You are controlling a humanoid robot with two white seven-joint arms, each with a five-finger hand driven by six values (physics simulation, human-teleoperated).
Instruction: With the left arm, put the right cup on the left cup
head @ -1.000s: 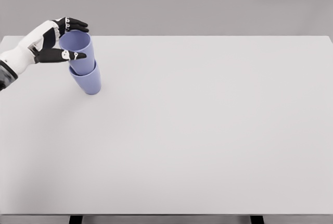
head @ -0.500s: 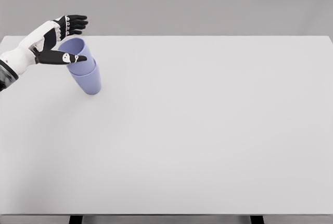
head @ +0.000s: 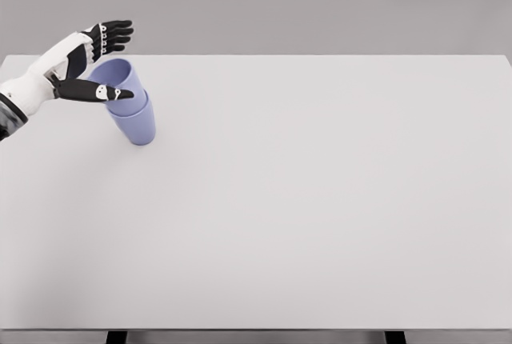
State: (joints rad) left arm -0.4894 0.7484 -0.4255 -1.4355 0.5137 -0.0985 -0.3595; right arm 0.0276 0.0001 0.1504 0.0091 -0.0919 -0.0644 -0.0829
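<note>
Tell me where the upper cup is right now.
Head view, far left of the table: the upper cup sits nested in the lower cup, with the open left robot hand around its rim.

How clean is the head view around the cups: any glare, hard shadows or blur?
Head view: flat, even light, no glare; the white table shows almost no shadow beneath the lavender stacked cups; edges look slightly soft, yet the left robot hand, fingers spread, stays legible against the grey backdrop.

L hand raised, fingers spread open.
</note>
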